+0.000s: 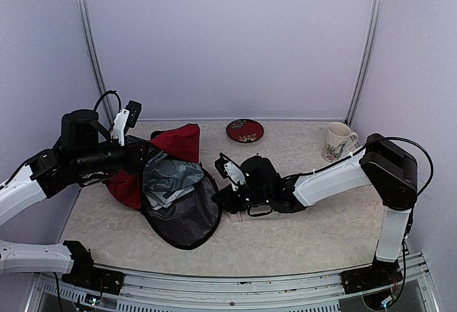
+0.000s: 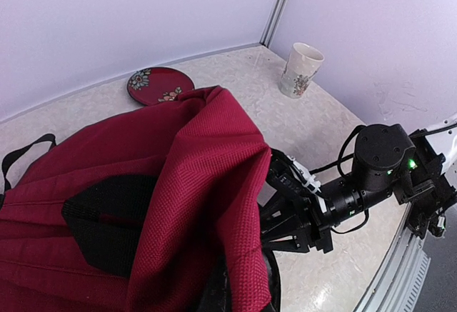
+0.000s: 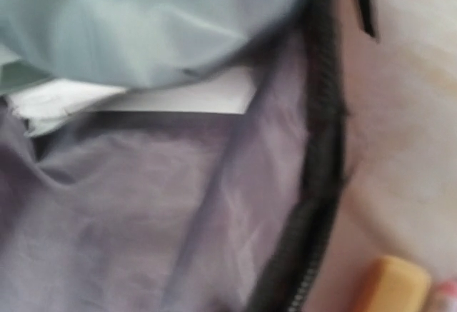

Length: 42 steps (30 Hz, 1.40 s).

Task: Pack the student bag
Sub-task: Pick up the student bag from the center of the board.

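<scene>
One student bag [image 2: 193, 183]: coarse red weave, smooth grey lining [image 3: 143, 212].

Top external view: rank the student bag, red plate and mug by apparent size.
1. student bag, by far largest.
2. red plate and mug: look about alike here, plate wider, mug taller; not ranked.

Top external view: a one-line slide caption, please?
Left gripper holds the student bag open by its red flap; right gripper sits at the bag's mouth; plate and mug behind.
</scene>
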Tool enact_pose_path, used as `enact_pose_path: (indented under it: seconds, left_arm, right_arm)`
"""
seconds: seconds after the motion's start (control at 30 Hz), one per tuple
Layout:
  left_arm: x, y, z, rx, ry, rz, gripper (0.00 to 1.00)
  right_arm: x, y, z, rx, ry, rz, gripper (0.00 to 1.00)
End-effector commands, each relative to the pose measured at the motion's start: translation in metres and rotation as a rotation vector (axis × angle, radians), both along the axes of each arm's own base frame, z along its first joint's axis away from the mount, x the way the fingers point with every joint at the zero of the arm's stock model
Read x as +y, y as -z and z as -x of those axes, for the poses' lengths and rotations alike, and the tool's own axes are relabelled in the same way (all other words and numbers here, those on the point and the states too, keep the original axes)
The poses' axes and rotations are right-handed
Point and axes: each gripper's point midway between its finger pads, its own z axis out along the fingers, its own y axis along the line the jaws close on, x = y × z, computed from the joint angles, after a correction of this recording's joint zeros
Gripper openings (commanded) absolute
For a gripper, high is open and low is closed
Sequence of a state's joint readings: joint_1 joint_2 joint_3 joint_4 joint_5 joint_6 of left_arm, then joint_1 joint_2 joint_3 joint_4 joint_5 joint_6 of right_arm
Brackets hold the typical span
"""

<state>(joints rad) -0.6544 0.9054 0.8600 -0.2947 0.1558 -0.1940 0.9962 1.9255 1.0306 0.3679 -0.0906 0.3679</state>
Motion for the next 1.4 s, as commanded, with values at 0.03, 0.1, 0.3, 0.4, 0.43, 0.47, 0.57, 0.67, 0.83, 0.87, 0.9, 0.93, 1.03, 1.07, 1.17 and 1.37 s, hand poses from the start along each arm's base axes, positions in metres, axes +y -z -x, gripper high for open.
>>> enact_pose_path:
  seconds: [0.03,0.1,0.3,0.4,0.43,0.47,0.57,0.67,0.83,0.87,0.9,0.93,1.03,1.07,1.17,1.37]
  left_arm:
    - [0.006,-0.045,0.005,-0.099,-0.009,0.055,0.0]
    - [0.008,-0.05,0.007,-0.11,-0.008,0.064,0.0]
    - [0.013,-0.063,0.011,-0.144,-0.022,0.083,0.0]
    - [0.012,-0.065,0.013,-0.146,-0.015,0.088,0.0]
    - [0.012,-0.065,0.013,-0.146,-0.013,0.089,0.0]
    - [0.012,-0.065,0.013,-0.146,-0.014,0.089,0.0]
    - [0.012,-0.065,0.012,-0.147,-0.016,0.089,0.0]
    - [0.012,-0.067,0.012,-0.152,-0.017,0.093,0.0]
    - [0.014,-0.073,0.013,-0.166,-0.021,0.096,0.0]
    - [0.014,-0.075,0.013,-0.166,-0.02,0.097,0.0]
    - [0.014,-0.076,0.014,-0.168,-0.019,0.097,0.0]
    - [0.014,-0.078,0.015,-0.169,-0.018,0.099,0.0]
    - [0.017,-0.086,0.02,-0.185,-0.012,0.099,0.0]
    - [0.018,-0.091,0.024,-0.199,-0.002,0.1,0.0]
    - [0.021,-0.119,0.045,-0.285,0.061,0.127,0.0]
    - [0.038,-0.17,0.067,-0.409,0.064,0.174,0.0]
  right_arm:
    - [0.016,-0.021,0.007,0.017,-0.067,-0.099,0.31]
    - [0.015,-0.024,0.007,0.016,-0.065,-0.104,0.32]
    - [0.004,0.005,-0.006,0.074,0.046,0.014,0.41]
    - [0.004,0.013,-0.002,0.103,0.035,0.013,0.41]
    - [0.006,0.015,0.001,0.133,0.035,-0.002,0.41]
    - [0.008,0.016,0.004,0.146,0.02,-0.009,0.41]
    - [0.017,0.011,0.015,0.14,-0.04,-0.027,0.45]
    - [0.027,0.005,0.026,0.161,-0.098,-0.046,0.48]
    - [0.033,-0.005,0.044,0.201,-0.19,-0.09,0.18]
    - [0.035,-0.014,0.048,0.201,-0.218,-0.116,0.08]
    - [0.038,-0.028,0.052,0.193,-0.249,-0.157,0.0]
    - [0.04,-0.046,0.058,0.183,-0.283,-0.203,0.0]
    - [0.041,-0.109,0.077,0.139,-0.399,-0.352,0.0]
    - [0.04,-0.133,0.082,0.117,-0.436,-0.398,0.0]
    - [0.034,-0.196,0.096,0.06,-0.509,-0.495,0.0]
    - [0.018,-0.3,0.111,-0.076,-0.568,-0.616,0.0]
